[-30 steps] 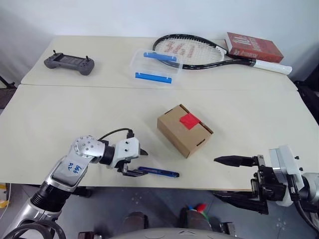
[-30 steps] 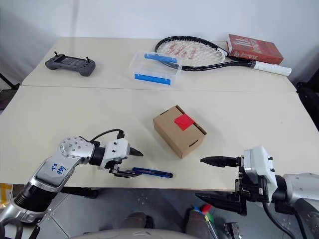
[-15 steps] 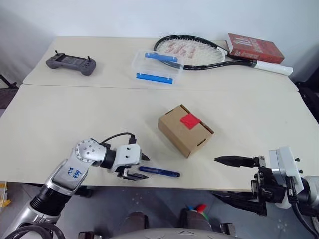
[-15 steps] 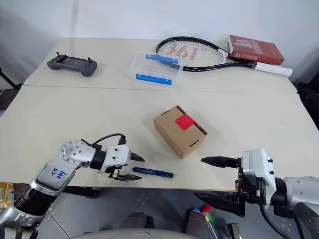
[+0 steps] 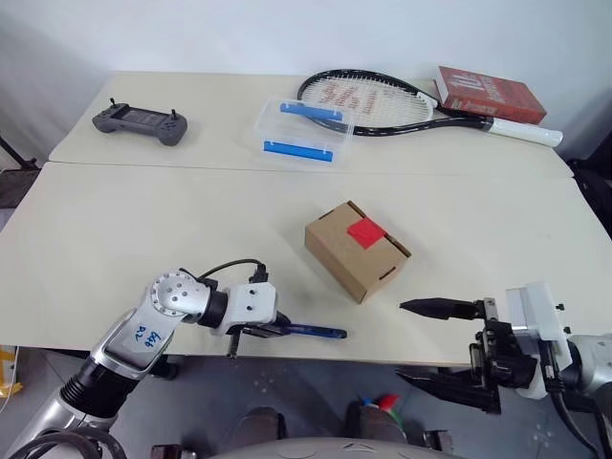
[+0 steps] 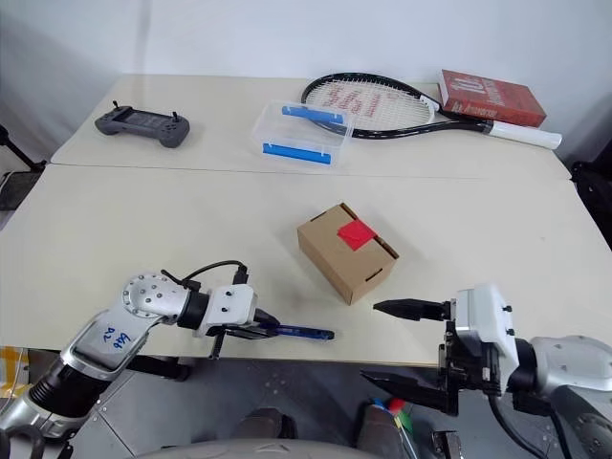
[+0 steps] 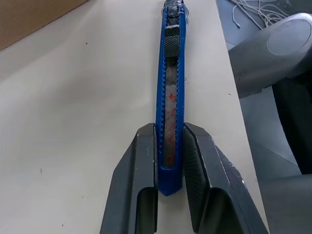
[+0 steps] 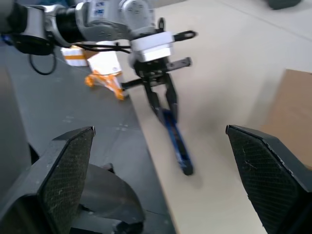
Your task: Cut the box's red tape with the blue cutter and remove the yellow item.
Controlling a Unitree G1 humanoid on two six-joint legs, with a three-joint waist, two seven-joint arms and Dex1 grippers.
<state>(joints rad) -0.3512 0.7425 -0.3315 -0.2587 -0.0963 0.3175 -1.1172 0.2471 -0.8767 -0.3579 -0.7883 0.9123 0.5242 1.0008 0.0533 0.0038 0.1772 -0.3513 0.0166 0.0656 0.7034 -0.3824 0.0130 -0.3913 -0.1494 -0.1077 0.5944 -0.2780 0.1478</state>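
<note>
The table (image 5: pixel 143 229) is being viewed from above by the two head views, which are facing forward and down across its whole top to the far wall; nearly the same scene is being shared by both, slightly offset sideways. The blue cutter (image 7: pixel 170 92) is being looked at from very close by the left wrist view, along the left gripper (image 7: pixel 170 161), with a corner of the box (image 7: pixel 29 17) being caught at the frame's edge. The table's near edge is being looked along by the right wrist view, between the right gripper (image 8: pixel 161 170)'s wide-set fingers, from farther off; the cutter and the left gripper are being shared with the other views.
</note>
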